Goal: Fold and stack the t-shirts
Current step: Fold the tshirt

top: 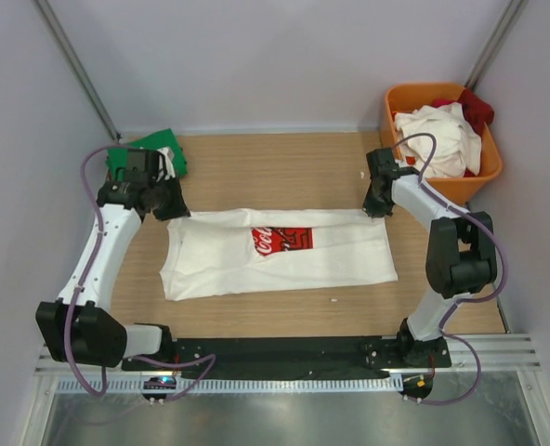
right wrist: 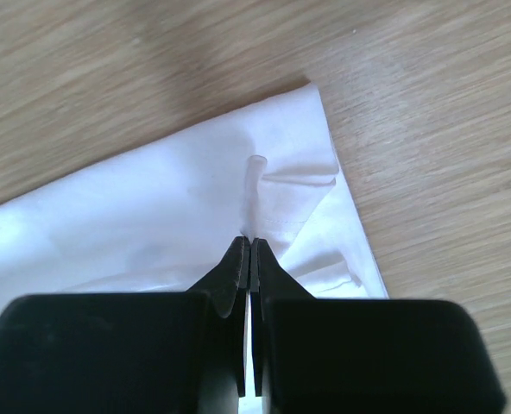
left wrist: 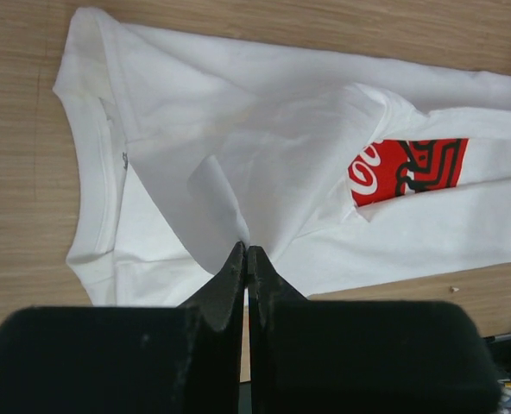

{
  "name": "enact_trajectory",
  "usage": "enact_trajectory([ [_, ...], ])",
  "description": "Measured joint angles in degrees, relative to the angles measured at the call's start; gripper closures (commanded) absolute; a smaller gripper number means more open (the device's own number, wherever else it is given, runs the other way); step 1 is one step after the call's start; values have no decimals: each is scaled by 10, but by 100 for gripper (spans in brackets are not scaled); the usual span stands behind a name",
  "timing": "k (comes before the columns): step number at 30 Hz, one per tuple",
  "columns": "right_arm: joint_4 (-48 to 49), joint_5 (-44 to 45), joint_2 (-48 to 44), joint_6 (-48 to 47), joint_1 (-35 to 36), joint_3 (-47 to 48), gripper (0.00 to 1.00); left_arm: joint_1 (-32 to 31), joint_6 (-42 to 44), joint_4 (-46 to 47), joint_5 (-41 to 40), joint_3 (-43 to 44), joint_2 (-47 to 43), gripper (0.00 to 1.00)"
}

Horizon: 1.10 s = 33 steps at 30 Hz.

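1. The white t-shirt (top: 275, 255) lies flat across the middle of the wooden table (top: 284, 167) as a long band running from 9 o'clock to 3 o'clock. Its red print (top: 281, 240) faces up near its centre.
2. In the left wrist view the collar end of the shirt is at 9 o'clock, and a layer is folded over above the print.
3. The left gripper (left wrist: 247, 252) sits at the shirt's 10 o'clock corner. Its jaws are pressed together on a small raised flap of the white cloth.
4. The right gripper (right wrist: 249, 244) sits at the shirt's 2 o'clock corner, by the hem. Its jaws are likewise closed on a pinched ridge of the white cloth.
5. A green t-shirt (top: 163, 141) lies at the table's 10 o'clock corner, just beyond the left gripper.
6. An orange tub (top: 414, 93) stands at the table's 2 o'clock corner. It holds a crumpled white cloth (top: 438, 135) and a red cloth (top: 477, 107).
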Motion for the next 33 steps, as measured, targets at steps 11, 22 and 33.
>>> enact_trajectory([
  [11, 10, 3, 0, -1, 0, -26, 98, 0, -14, -40, -23, -84, -41, 100],
  [22, 11, 58, -17, -10, 0, -93, 18, 0, -30, -101, -32, -126, -58, 55],
  [33, -10, 68, -107, -3, 4, -73, 32, 0, -79, -40, -22, -127, -134, 52],
])
